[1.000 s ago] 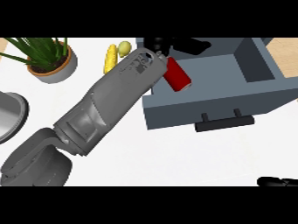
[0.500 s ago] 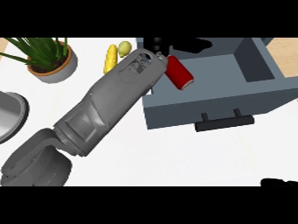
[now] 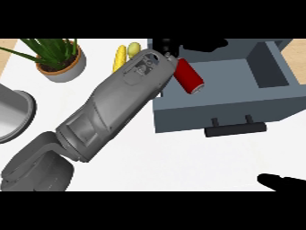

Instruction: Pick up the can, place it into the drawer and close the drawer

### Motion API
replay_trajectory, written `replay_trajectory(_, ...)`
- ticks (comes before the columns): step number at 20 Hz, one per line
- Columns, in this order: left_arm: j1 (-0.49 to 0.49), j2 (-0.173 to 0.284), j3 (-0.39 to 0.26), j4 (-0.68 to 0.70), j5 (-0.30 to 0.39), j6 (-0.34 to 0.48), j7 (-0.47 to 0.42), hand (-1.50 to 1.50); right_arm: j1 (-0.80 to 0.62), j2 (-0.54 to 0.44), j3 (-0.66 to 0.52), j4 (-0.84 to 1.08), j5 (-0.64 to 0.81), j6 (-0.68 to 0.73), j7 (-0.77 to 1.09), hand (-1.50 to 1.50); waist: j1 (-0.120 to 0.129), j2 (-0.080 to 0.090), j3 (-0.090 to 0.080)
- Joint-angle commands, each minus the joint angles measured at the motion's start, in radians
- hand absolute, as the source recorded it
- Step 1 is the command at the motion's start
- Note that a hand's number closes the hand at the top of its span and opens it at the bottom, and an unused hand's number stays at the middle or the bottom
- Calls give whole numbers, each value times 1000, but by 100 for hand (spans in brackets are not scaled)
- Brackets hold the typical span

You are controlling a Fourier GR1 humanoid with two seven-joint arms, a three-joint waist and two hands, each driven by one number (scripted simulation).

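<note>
- White counter [image 3: 181, 157] holds an open grey drawer [image 3: 248, 108] at far right.
- Red can [image 3: 190, 76] lies tilted inside; likely light, rigid, slick; grasp its sides.
- Left hand [image 3: 165, 45] beside it: fingers hidden, cannot tell.
- Right hand [image 3: 287, 183] at near right: cannot tell.

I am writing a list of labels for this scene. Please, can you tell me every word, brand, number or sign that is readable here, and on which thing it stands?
None can be read.
Red can in the open grey drawer: plain, no label showing.
Plant pot, yellow items, grey forearm, metal container: no text.
</note>
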Motion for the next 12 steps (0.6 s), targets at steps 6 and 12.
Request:
replay_trajectory(6, -33, 0, -8, -13, 11, 27, 11, -150, -67, -86, 127, 67, 379, -46, -1, -150, 67, -17, -1)
replay_trajectory(12, -35, 5, 31, -15, 10, 1, 33, -150, -132, -74, 225, 296, 590, -137, -39, -150, 95, -19, -1)
